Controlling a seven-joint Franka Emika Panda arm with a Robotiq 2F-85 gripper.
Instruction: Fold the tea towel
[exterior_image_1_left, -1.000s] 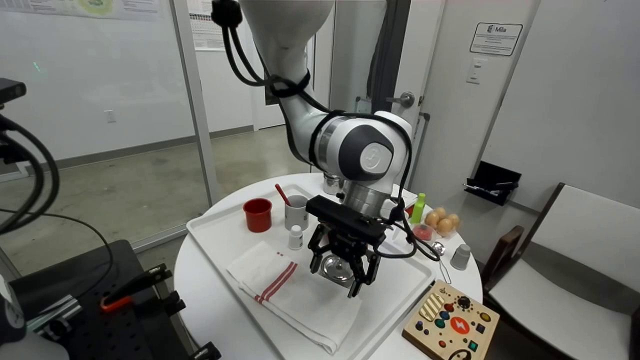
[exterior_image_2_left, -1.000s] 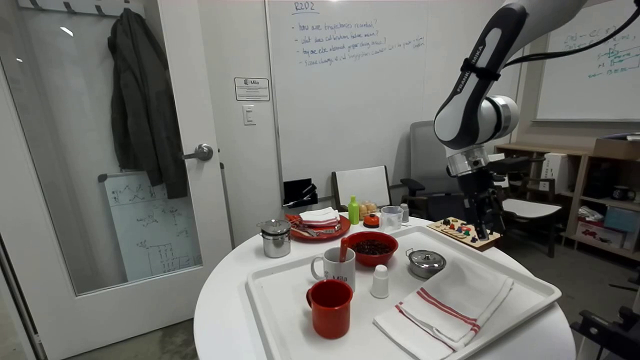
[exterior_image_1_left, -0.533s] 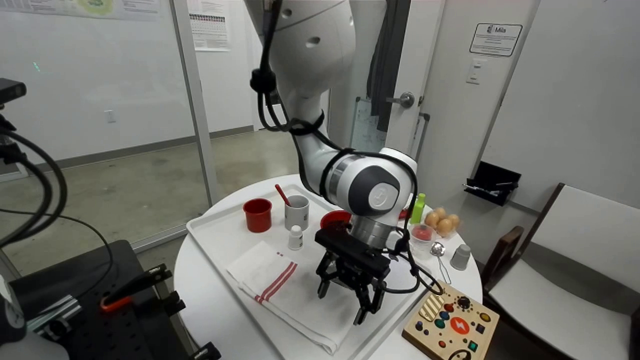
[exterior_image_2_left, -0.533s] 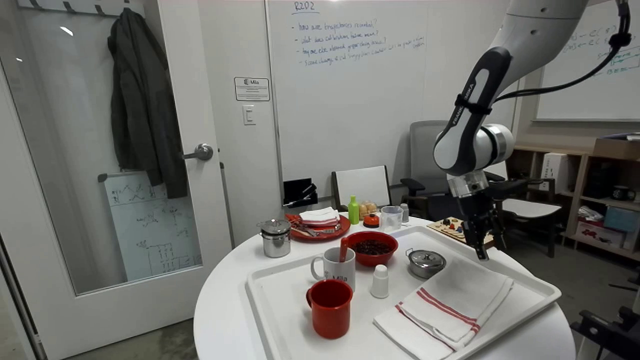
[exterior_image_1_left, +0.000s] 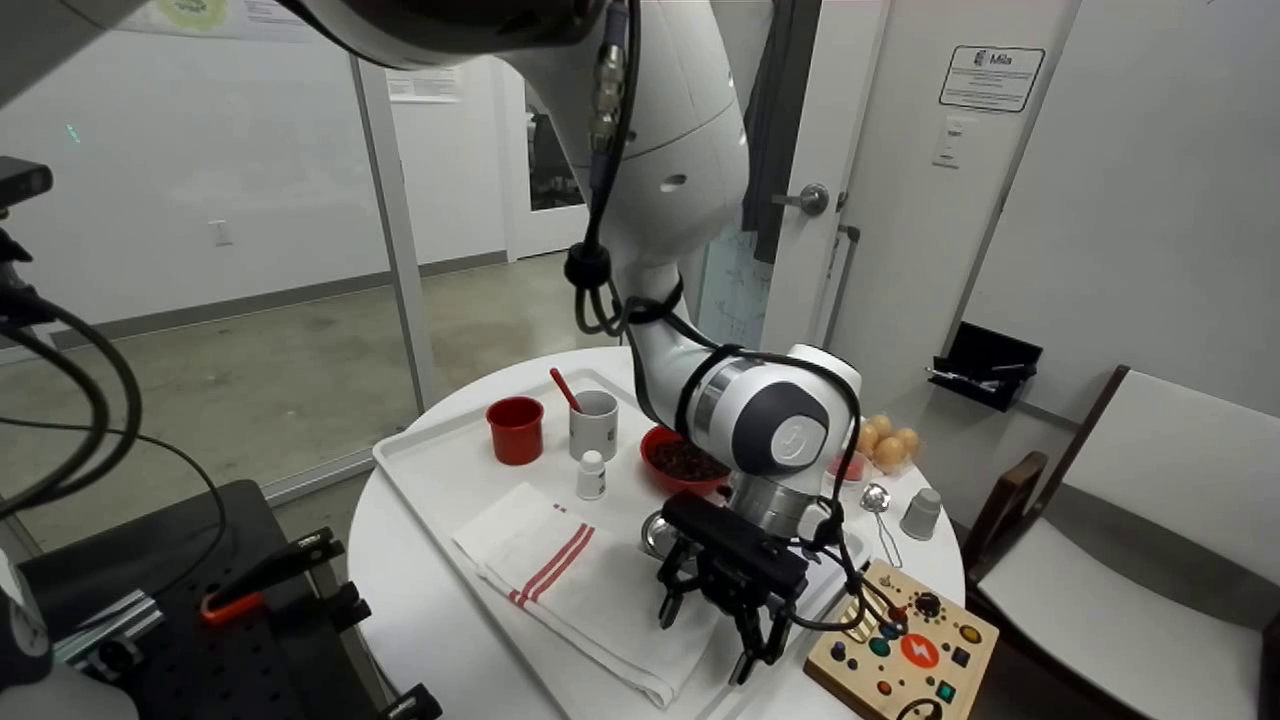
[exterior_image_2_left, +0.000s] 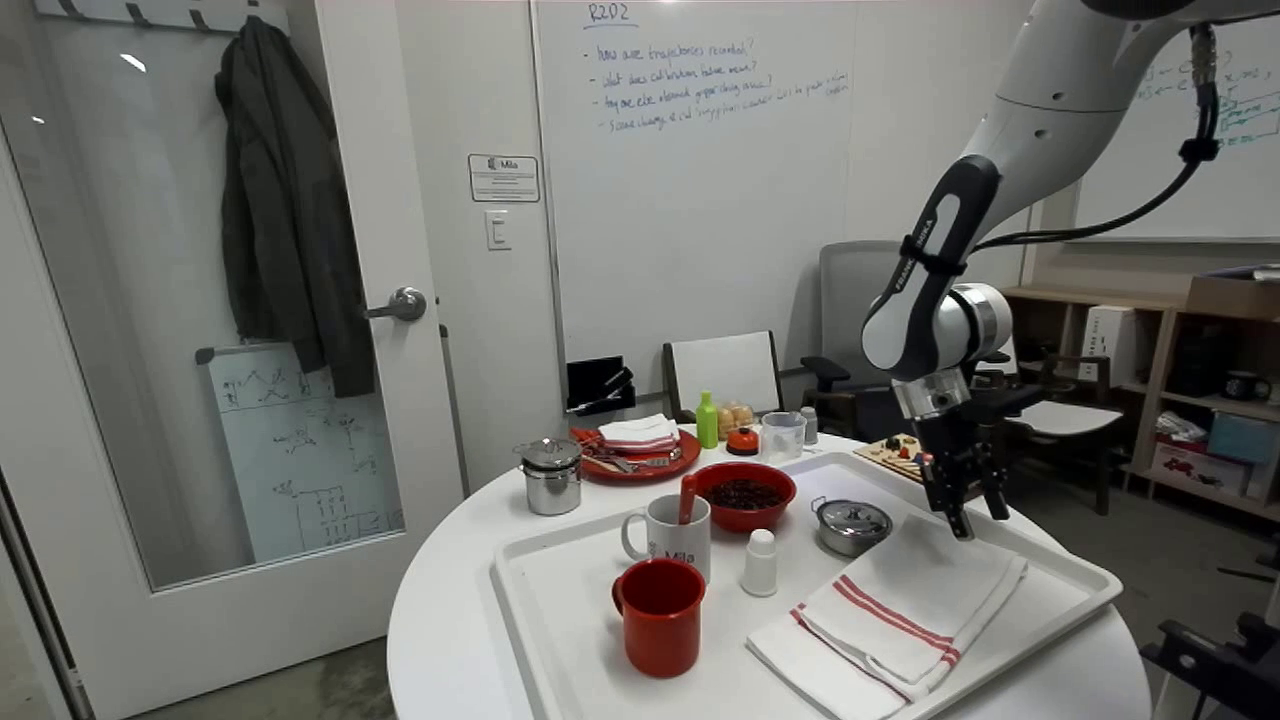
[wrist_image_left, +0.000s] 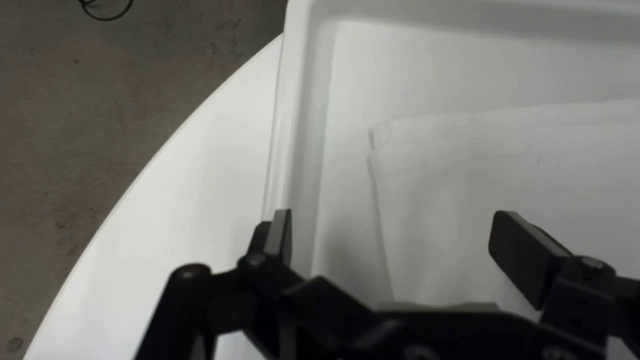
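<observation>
The tea towel (exterior_image_1_left: 610, 600), white with narrow red stripes, lies partly folded on the white tray (exterior_image_1_left: 430, 460). One layer lies over another, and the striped end shows in both exterior views, also at the towel (exterior_image_2_left: 920, 585). In the wrist view a plain corner and edge of the towel (wrist_image_left: 465, 190) show. My gripper (exterior_image_1_left: 705, 642) is open and empty, pointing down above the towel's plain end; it also shows in an exterior view (exterior_image_2_left: 980, 522). In the wrist view the gripper (wrist_image_left: 390, 217) has one finger over the tray's rim side and one over the towel, the towel's edge between them.
A lidded steel pot (exterior_image_2_left: 852, 526) stands close beside the towel. A red bowl (exterior_image_2_left: 745, 496), a white shaker (exterior_image_2_left: 760, 565), a grey mug (exterior_image_2_left: 672, 535) and a red mug (exterior_image_2_left: 660, 620) stand on the tray. A wooden button board (exterior_image_1_left: 905, 645) lies beside the tray.
My open gripper has moved down toward the tray and, in an exterior view, to the right toward the button board. The towel has not moved.
</observation>
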